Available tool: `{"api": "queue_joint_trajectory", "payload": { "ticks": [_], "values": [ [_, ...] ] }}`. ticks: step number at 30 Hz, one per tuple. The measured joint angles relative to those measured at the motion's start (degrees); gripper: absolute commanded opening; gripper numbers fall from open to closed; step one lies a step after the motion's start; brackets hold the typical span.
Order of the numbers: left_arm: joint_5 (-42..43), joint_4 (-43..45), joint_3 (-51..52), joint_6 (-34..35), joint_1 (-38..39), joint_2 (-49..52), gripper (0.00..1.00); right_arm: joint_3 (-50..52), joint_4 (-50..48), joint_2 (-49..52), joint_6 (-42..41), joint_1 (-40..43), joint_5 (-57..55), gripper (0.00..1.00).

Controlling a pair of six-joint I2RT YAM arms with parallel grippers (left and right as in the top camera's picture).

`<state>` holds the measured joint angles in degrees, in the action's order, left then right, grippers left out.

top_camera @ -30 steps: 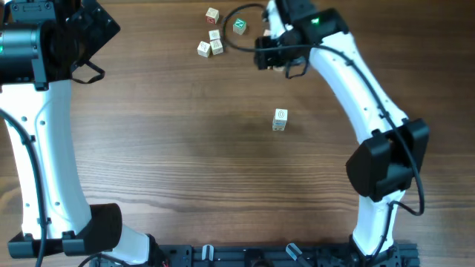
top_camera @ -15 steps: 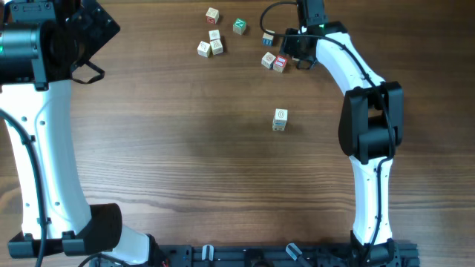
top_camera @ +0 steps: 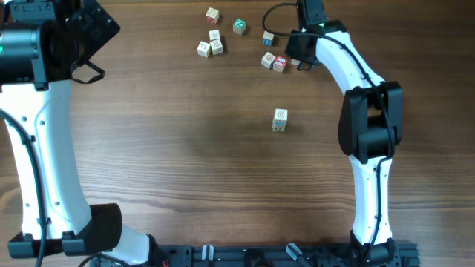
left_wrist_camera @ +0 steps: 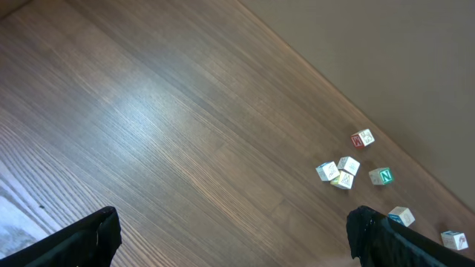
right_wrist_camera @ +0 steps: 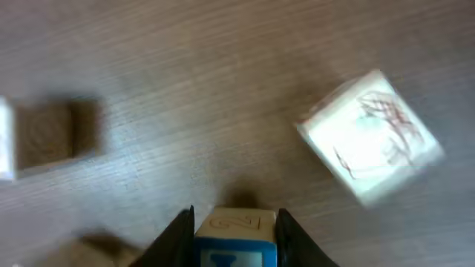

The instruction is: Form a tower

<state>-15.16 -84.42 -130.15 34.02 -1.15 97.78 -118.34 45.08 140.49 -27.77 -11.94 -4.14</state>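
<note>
The right gripper (right_wrist_camera: 234, 236) has been squeezed in since a second ago. A small wooden cube with a pale top and a blue side (right_wrist_camera: 234, 222) is now pinched between its two fingers, with one finger pressed on each side. The arm has also been swung over, so the cube is reached from the right of the loose cubes at the far edge of the brown wooden table (top_camera: 185, 163). Whether the cube is lifted yet cannot be told. A pale cube with red marks (right_wrist_camera: 367, 144) is left lying near it, not touched. The tower (top_camera: 280, 119), a short stack of pale cubes, is seen in the middle of the table, well apart from the right gripper, and it has not been moved. The left gripper (left_wrist_camera: 234, 233) is held wide open with nothing in it. So one more cube seems to be caught, and it is probably meant to be carried over and set on top of the tower.
</note>
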Motion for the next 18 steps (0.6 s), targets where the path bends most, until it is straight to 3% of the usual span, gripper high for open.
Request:
{"api": "queue_joint_trajectory", "payload": {
  "ticks": [5, 13, 18],
  "values": [
    [0.0, -0.1, 0.0, 0.0, 0.0, 0.0, 1.0, -3.0, 14.8, -5.7, 1.5, 0.0, 0.0, 0.21],
    [0.0, 0.0, 0.0, 0.0, 0.0, 0.0, 1.0, -4.6, 31.8, -37.4, 3.0, 0.0, 0.0, 0.2],
    [0.0, 0.0, 0.0, 0.0, 0.0, 0.0, 1.0, -5.2, 41.0, -45.8, 4.8, -0.6, 0.0, 0.18]
  ]
}}
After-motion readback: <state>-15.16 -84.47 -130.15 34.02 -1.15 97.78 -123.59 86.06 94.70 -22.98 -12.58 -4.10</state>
